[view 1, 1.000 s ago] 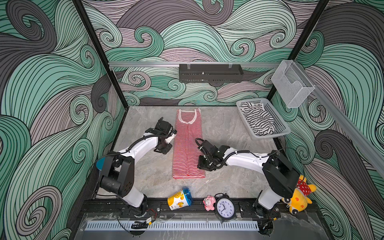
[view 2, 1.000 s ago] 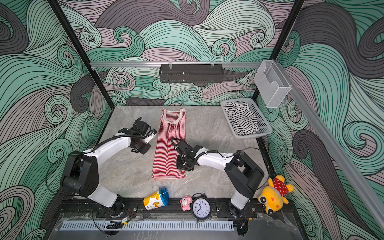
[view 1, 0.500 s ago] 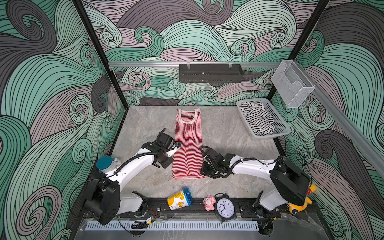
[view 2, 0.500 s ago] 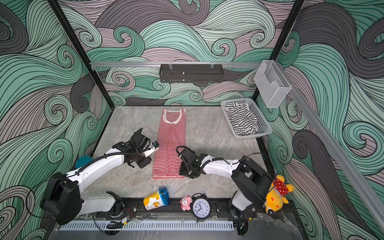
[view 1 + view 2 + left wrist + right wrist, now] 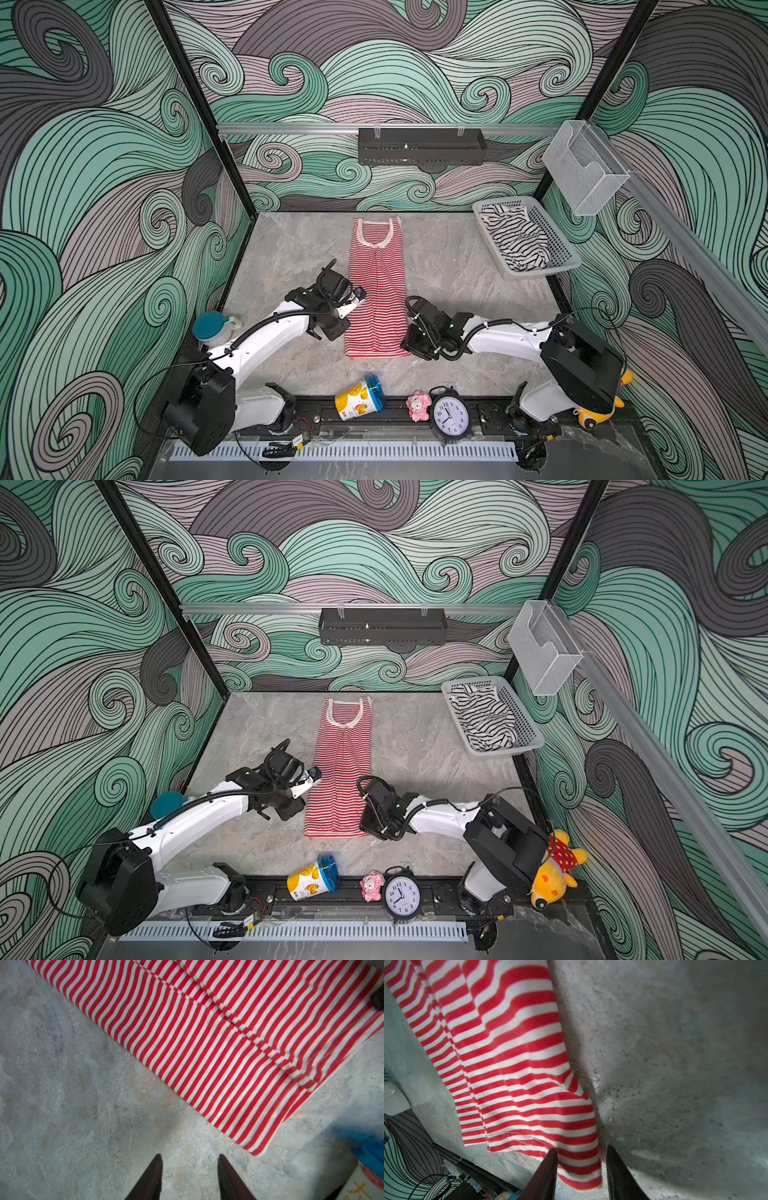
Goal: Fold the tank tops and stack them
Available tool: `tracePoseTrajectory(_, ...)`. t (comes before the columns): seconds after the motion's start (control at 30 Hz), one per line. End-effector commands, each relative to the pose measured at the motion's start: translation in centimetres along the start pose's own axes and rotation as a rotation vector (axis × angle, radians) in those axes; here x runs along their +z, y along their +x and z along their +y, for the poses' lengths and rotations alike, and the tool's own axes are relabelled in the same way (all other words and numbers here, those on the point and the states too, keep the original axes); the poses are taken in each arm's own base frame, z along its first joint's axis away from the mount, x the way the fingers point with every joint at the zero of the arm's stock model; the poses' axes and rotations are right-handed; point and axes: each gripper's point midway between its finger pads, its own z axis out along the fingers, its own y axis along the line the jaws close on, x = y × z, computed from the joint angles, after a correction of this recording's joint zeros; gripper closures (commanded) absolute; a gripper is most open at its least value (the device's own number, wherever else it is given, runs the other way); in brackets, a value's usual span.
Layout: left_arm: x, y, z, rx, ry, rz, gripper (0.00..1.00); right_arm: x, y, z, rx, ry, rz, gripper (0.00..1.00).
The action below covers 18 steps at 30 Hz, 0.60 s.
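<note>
The grey marbled table (image 5: 457, 270) fills the lower middle of both top views. The red-and-white tank top (image 5: 378, 299) lies flat on it at the centre of the frame, folded into 1 long narrow strip, with the cream-trimmed neckline toward the top of the frame and the hem toward the bottom.

Right of centre and higher up, a grey basket (image 5: 536, 272) sits on the table's far right corner. The black-and-white tank top (image 5: 515, 239) lies crumpled inside it.

The left gripper (image 5: 190, 1157) is released: in the left wrist view its 2 dark fingers stand apart over bare table, just beside the strip's hem corner and not touching it. The right gripper (image 5: 581, 1149) is also parted. In the right wrist view the other hem corner sits between its 2 fingers, slightly raised, with a gap showing on 1 side, so the cloth is not pinched.

Along the bottom edge stand a tipped yellow can (image 5: 359, 398), a black clock (image 5: 451, 415) and a small pink figure (image 5: 417, 406).
</note>
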Motion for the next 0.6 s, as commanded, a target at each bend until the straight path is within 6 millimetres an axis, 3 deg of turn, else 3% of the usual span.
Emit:
tracePoseTrajectory(0.0, -0.3, -0.1, -0.8, 0.019, 0.025, -0.013, 0.54, -0.2, 0.3, -1.6, 0.06, 0.026, -0.014, 0.61)
tracePoseTrajectory(0.37, 0.3, 0.0, -1.4, 0.043, 0.035, 0.008, 0.54, 1.0, 0.4, -1.3, 0.072, 0.004, 0.002, 0.68)
tracePoseTrajectory(0.57, 0.7, 0.6, -1.7, 0.054, 0.037, 0.025, 0.54, 0.7, 0.3, -1.3, 0.058, 0.001, -0.009, 0.85)
